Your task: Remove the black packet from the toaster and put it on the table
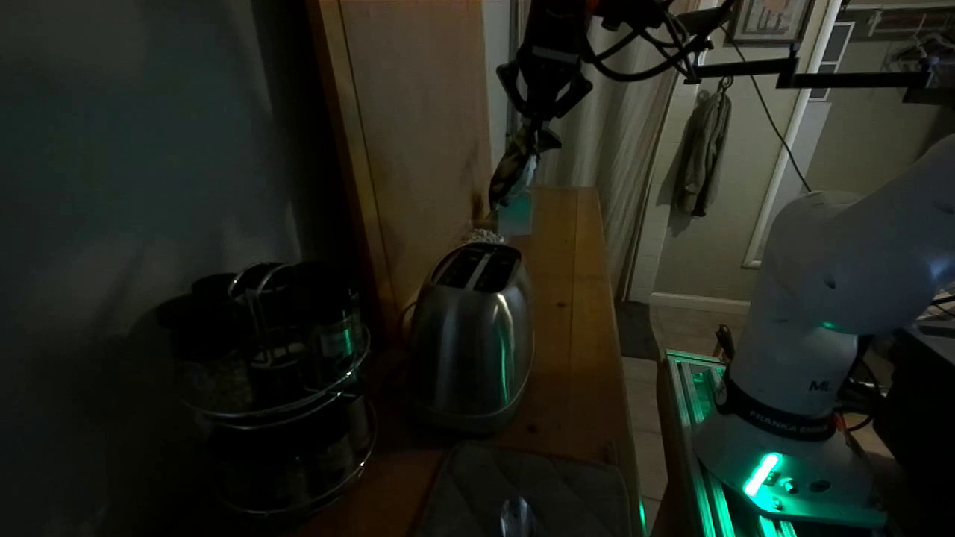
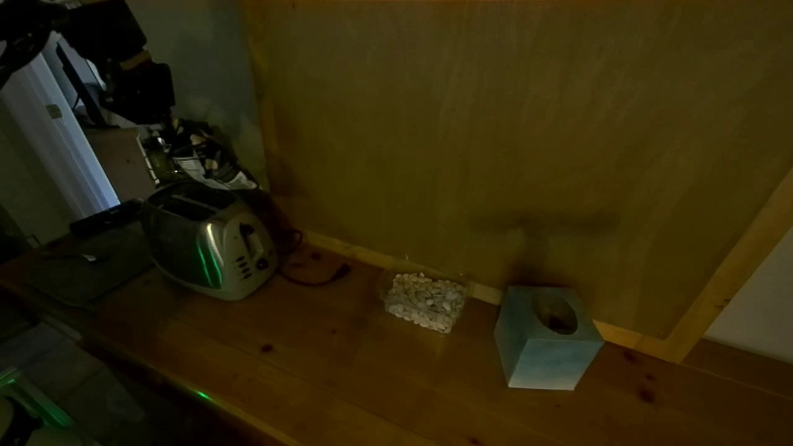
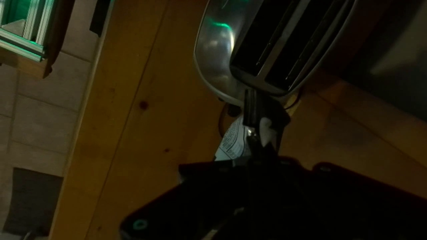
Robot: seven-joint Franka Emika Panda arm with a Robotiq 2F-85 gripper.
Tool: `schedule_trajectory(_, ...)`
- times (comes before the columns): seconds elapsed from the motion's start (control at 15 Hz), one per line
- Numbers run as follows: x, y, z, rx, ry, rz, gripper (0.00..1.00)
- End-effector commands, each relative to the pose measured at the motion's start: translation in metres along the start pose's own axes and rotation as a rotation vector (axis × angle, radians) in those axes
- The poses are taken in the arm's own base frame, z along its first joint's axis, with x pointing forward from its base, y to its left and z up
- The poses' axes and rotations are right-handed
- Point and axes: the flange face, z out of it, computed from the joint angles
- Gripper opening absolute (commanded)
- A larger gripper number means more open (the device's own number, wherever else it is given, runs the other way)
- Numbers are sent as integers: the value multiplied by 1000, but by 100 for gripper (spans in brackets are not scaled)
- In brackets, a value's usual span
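The black packet [image 1: 512, 175] hangs from my gripper [image 1: 539, 123] in the air; it also shows in an exterior view [image 2: 207, 152], dark with light patches. In the wrist view its printed white side [image 3: 232, 141] shows beside the dark fingers. My gripper is shut on the packet's upper end. The silver toaster [image 1: 474, 343] stands upright on the wooden table [image 1: 571, 321]. Its two top slots look empty in the wrist view [image 3: 213, 63]. The packet is outside the slots, above and beyond the toaster in an exterior view. The lower part of the packet is partly hidden in the wrist view.
A dark tiered jar rack [image 1: 276, 403] stands by the toaster. A grey mat [image 1: 537, 485] with a spoon [image 1: 516, 516] lies in front. A clear box of pale pebbles [image 2: 427, 303] and a blue tissue box [image 2: 548, 356] stand along the wooden back panel [image 2: 464, 136]. A cord [image 2: 316, 282] trails behind the toaster.
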Motion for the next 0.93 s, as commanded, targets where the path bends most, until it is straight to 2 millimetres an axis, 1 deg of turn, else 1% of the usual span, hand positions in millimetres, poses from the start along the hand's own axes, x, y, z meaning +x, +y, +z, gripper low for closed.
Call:
schedule_trajectory(0.0, 25, 21, 0, -6, -15, 29, 0)
schedule_trajectory(0.33, 41, 42, 12, -9, -61, 62, 0)
schedule_trajectory(0.4, 42, 43, 13, -11, -60, 60, 26)
schedule_trajectory(0.47, 43, 43, 13, -11, -59, 56, 28)
schedule_trajectory(0.53, 43, 43, 14, -16, -60, 56, 33)
schedule_trajectory(0.73, 42, 40, 14, -22, -60, 47, 54)
schedule_trajectory(0.8, 42, 39, 13, -29, -58, 48, 62)
schedule_trajectory(0.87, 41, 38, 12, -31, -56, 46, 68)
